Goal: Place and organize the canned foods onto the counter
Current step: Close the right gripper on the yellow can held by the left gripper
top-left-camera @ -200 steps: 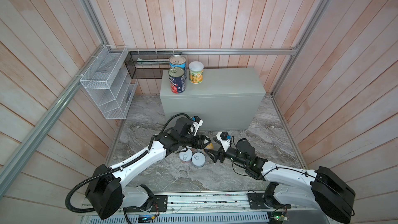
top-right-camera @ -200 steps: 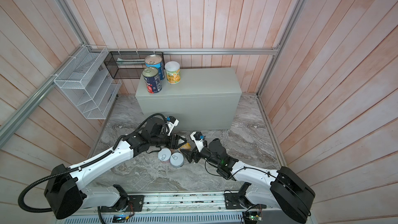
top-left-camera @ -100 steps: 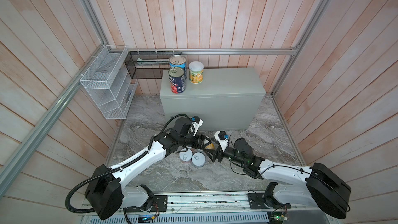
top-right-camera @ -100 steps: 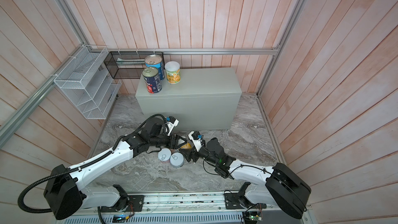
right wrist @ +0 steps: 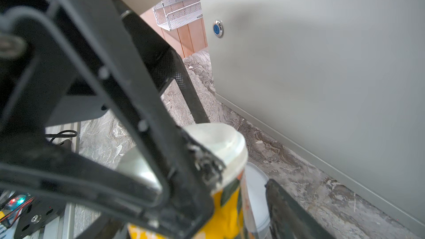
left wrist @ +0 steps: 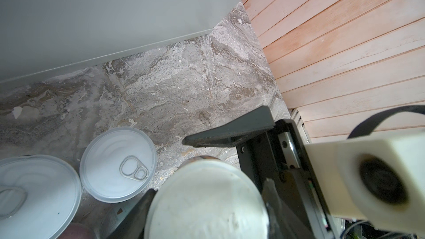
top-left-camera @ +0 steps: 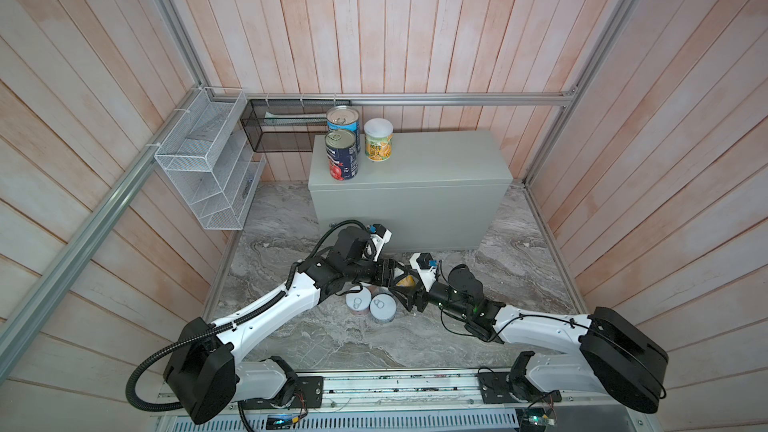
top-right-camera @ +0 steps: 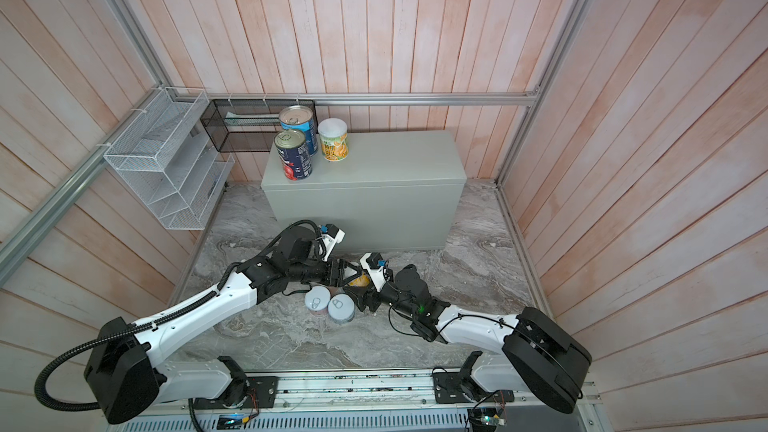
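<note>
The yellow-labelled cylindrical can with a white plastic lid (right wrist: 230, 210) is held near its lid by the left hand (left wrist: 207, 201), whose jaws are held partly open by it. The can is kept low over the grey marble-patterned floor (top-left-camera: 415, 338), in front of the large light-grey metal bench (top-left-camera: 415, 168). Whether its base is lifted from the floor cannot be told.

The right hand (top-left-camera: 404, 292) is placed around the same can with its jaws partly apart, and a gap is seen between the can and one finger (right wrist: 282, 210).

A drop is judged to be the main danger. If the can is released by the left hand before a firm grip is made by the right hand, it is likely to fall onto the two short pale pull-tab cans (top-left-camera: 382, 306) just beside it. The fingers of both hands are crowded together, so a knock between them, or against the short cans, is possible. Since the can is gripped near the lid, it may also be tilted.
</note>
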